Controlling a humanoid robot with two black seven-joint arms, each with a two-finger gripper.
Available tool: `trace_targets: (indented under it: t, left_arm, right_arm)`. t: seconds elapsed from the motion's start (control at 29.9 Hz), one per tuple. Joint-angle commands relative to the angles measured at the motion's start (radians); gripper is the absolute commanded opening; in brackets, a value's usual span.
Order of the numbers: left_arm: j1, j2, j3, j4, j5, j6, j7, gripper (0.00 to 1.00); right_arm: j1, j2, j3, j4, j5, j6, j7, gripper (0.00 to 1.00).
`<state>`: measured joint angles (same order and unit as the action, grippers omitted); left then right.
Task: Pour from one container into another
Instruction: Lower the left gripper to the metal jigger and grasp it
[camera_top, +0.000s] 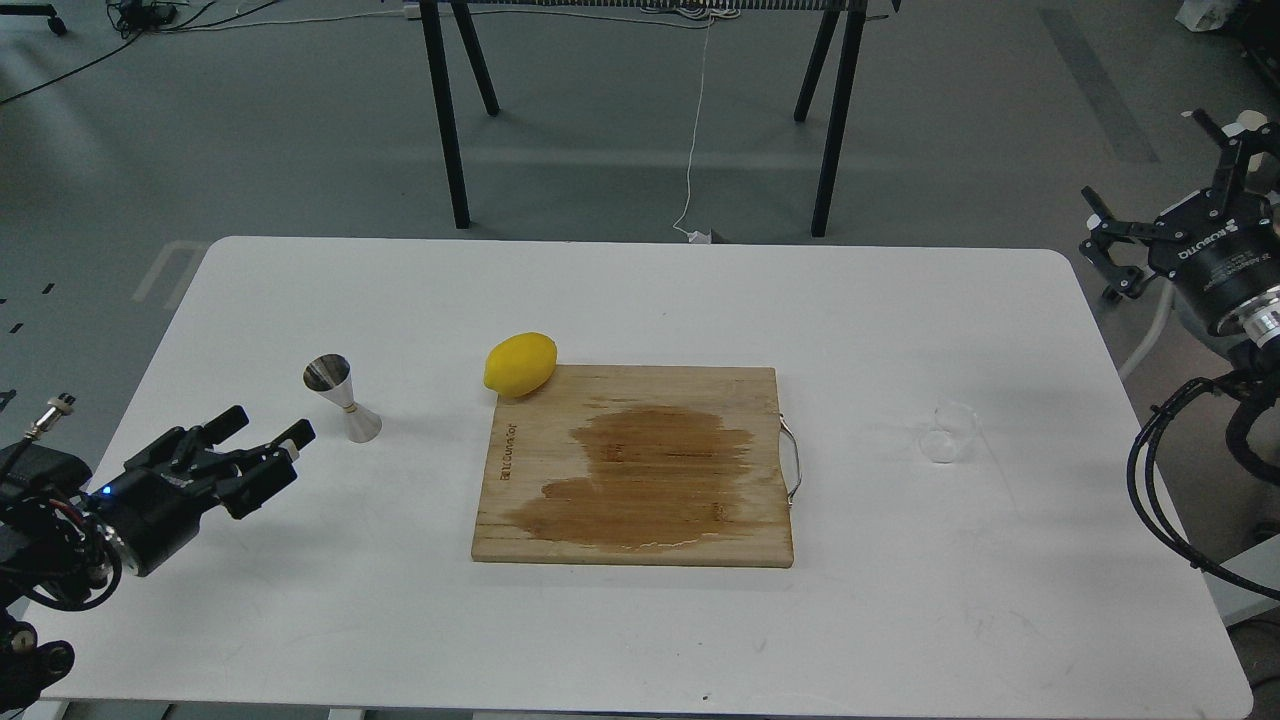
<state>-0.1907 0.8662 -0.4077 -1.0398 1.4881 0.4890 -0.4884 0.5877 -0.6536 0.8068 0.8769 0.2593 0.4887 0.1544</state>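
Note:
The steel jigger (341, 397) with its thin gold waist band stands upright on the left part of the white table (640, 300). The small clear glass cup (948, 432) stands on the right part, beyond the board's handle. My left gripper (268, 432) hangs low over the table's left side, open and empty, its tips a short way left of the jigger's base. My right gripper (1160, 170) is off the table's right edge, raised, open and empty, well away from the cup.
A wooden cutting board (640, 470) with a dark wet stain lies mid-table, a metal handle (792, 460) on its right side. A yellow lemon (520, 364) rests at the board's far left corner. Black stand legs (445, 120) rise behind the table.

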Motion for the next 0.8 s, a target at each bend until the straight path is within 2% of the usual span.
trace_targets:
  t: [0.0,0.27,0.77]
  left_arm:
    - [0.002,-0.064,0.001,0.070,-0.002,0.000,0.000,1.00]
    - [-0.007,-0.206,0.003,0.240,0.000,0.000,0.000,1.00]
    - [-0.088,-0.291,0.001,0.336,-0.003,0.000,0.000,1.00]
  right_arm:
    - [0.000,0.000,0.000,0.001,0.000,0.000,0.001,0.99]
    - [0.000,-0.004,0.002,0.001,0.000,0.000,0.001,0.99]
    - [-0.002,-0.006,0.002,0.004,0.000,0.000,0.001,0.99]
